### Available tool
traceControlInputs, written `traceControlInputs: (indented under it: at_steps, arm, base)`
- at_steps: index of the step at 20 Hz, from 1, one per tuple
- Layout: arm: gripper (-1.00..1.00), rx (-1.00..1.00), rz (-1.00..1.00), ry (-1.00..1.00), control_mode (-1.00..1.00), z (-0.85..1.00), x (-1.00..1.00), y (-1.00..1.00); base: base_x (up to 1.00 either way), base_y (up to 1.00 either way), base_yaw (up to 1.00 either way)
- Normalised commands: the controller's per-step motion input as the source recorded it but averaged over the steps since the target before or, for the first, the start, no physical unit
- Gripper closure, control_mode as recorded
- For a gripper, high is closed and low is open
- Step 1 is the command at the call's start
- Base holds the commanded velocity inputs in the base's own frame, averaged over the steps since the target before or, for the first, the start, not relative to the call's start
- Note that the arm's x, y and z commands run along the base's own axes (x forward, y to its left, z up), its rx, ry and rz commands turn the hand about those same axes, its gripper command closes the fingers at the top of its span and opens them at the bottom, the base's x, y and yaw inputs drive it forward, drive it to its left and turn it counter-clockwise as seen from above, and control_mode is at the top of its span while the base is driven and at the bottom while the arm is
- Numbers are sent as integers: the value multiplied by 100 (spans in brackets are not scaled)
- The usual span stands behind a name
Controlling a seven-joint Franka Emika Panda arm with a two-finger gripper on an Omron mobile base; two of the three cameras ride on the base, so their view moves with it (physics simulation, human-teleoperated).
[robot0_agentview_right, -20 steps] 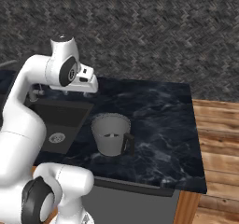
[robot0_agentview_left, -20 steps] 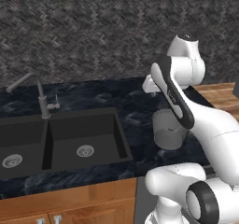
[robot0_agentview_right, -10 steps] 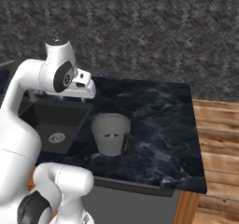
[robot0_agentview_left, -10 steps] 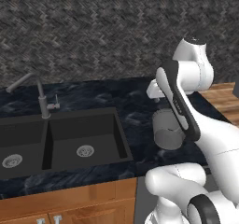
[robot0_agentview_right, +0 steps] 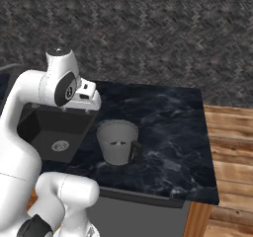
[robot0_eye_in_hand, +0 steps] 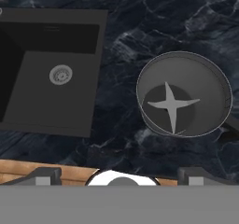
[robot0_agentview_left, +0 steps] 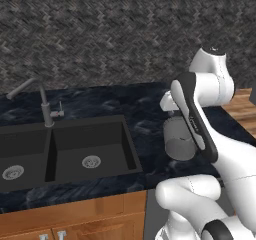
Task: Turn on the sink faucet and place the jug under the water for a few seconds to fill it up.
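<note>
Hovering with tips spread, the pincer [robot0_eye_in_hand: 119, 174] overlooks the round translucent jug [robot0_eye_in_hand: 184, 93] on marbled stone.

No readable text, labels, brands, numbers or signs anywhere.
</note>
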Motion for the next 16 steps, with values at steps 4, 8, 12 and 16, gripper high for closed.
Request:
traceControlInputs:
  at_steps: [4, 8, 12, 16]
  arm:
    - [-100, 0, 0, 0, -100, 0, 0, 0]
    - [-100, 0, 0, 0, -100, 0, -1, 0]
    - [-100, 0, 0, 0, 100, -6, -13, 0]
    - [-100, 0, 0, 0, 100, 0, 0, 0]
  base:
    - [0, 0, 0]
    - [0, 0, 0]
    - [-7, 0, 0]
    - [-34, 9, 0]
